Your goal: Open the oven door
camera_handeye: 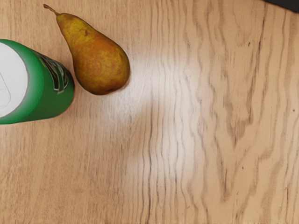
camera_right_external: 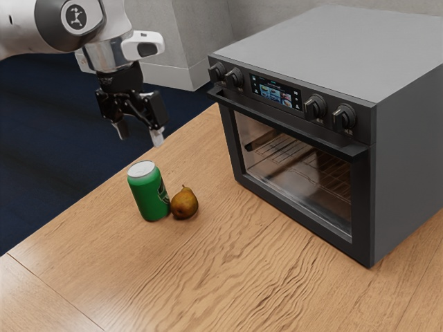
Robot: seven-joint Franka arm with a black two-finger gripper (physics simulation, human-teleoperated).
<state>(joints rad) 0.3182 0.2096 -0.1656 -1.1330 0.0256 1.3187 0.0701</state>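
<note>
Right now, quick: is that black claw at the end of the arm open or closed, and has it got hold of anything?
Gripper: open, fingertips apart, holding nothing.

Bright, fairly even light, seemingly from overhead, falls on the table (camera_right_external: 208, 283) and the top of the oven (camera_right_external: 332, 38), while the oven's side is darker, its door glass (camera_right_external: 294, 173) carries muted reflections and the floor (camera_right_external: 41, 152) sinks into deep blue. Faint, soft shadows gather beneath the green can (camera_right_external: 148, 197) and the pear (camera_right_external: 184, 204). In the wrist view, a whitish glare washes the wood beside the pear, with a dimmer patch within it.
</note>
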